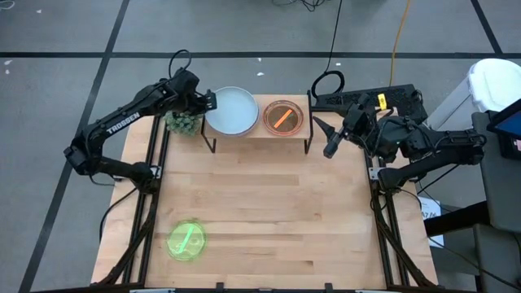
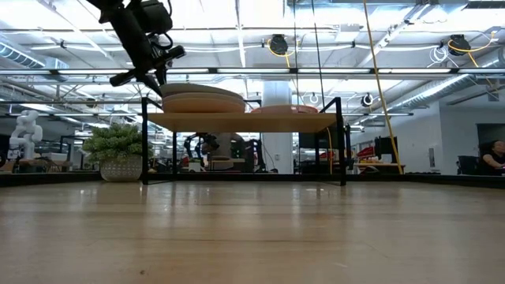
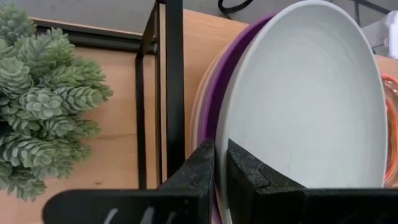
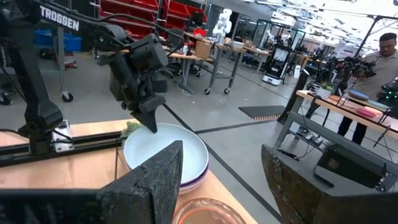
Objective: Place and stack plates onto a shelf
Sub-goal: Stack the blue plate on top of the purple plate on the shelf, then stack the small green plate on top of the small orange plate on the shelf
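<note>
We think our left gripper (image 3: 221, 180) pinches the grey-blue plate (image 1: 231, 111), setting it on the shelf (image 1: 259, 130) stack; next we let go. Our right gripper (image 1: 326, 138) waits open, empty.

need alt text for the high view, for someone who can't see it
The left gripper pinches the rim of a grey-blue plate on the shelf, beside an orange plate. A green plate sits alone on the table; the right gripper waits open, empty.
</note>
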Robot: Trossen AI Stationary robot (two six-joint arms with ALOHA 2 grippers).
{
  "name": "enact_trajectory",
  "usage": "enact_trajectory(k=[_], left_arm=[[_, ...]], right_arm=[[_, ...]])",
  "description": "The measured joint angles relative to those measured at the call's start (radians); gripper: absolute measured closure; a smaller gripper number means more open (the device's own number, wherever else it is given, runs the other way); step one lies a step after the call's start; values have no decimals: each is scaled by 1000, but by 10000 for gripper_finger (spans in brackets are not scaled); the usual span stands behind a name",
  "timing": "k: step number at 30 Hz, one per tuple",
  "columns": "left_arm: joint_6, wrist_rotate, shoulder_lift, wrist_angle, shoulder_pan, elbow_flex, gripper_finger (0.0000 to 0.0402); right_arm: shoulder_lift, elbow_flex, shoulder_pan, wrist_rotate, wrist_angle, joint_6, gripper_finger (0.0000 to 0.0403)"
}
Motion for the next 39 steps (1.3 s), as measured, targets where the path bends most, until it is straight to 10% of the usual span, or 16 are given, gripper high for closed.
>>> enact_trajectory(k=[19, 39], left_arm=[[-45, -28, -19, -4, -41, 0, 193], [-67, -77, -253, -198, -245, 0, 185]], right_arm=[[0, 0, 0, -5, 0, 0, 204], [-41, 0, 0, -60, -40, 8, 204]])
